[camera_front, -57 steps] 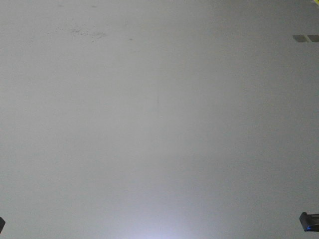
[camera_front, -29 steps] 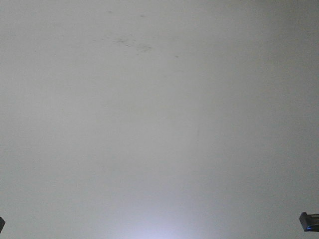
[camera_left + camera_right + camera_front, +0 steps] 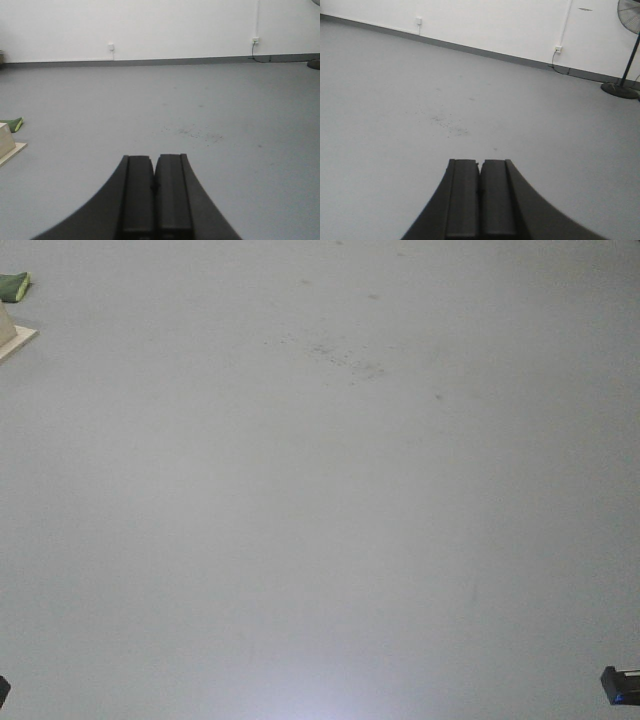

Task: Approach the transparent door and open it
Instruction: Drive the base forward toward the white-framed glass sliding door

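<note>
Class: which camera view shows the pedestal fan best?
The right wrist view. It shows the pedestal fan with its round base, its pole and part of the grille head. The left wrist view catches only part of its base at the right edge and a bit of the grille head in the top right corner. The front-facing view shows none of it.

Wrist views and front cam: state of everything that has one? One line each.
left tool: shut, holding nothing
right tool: shut, holding nothing
pedestal fan: upright; cannot tell if it is running
socket near the fan: cable plugged in
far socket: no cable seen
transparent door: not in any view
</note>
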`<state>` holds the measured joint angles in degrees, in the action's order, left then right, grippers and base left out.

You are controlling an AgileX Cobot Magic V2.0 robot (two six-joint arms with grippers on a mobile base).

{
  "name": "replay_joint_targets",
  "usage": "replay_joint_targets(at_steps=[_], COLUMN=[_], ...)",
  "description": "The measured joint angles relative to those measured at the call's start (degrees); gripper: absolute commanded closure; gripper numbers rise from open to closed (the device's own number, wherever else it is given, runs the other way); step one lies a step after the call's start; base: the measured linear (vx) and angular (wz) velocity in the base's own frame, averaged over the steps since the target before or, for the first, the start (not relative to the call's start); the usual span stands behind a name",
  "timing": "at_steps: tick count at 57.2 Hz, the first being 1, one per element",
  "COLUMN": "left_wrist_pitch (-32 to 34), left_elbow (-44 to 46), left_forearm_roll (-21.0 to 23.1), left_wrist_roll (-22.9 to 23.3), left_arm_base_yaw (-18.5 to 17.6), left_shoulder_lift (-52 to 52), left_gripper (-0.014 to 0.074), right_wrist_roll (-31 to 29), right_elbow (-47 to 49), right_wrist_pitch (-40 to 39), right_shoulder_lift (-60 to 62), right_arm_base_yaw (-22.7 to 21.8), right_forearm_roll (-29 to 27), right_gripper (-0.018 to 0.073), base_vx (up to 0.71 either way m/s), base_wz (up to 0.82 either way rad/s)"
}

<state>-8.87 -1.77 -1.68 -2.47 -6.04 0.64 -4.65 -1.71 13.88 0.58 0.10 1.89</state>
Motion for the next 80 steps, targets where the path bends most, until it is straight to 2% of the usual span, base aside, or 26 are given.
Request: replay_joint_targets(at_steps=[34, 80], left_wrist_pitch=[0.0, 0.0], left_elbow=[0.0, 0.0], left_forearm_roll=[0.0, 0.0], left_wrist_roll=[0.0, 0.0], left_arm_base_yaw=[0.0, 0.0], left_shoulder_lift=[0.0, 0.0], left_gripper=[0.0594, 0.0594], right_wrist_roll=[0.0, 0.0], right_elbow=[0.0, 0.0], right_wrist_pitch=[0.0, -0.02], right_shoulder_lift=[0.0, 0.0], right_arm_base_yaw=[0.0, 0.0], right_forearm_roll=[0.0, 0.0], right_gripper=[0.0561, 0.0561], base_vx=[0.58, 0.59], base_wz=[0.3, 0.44])
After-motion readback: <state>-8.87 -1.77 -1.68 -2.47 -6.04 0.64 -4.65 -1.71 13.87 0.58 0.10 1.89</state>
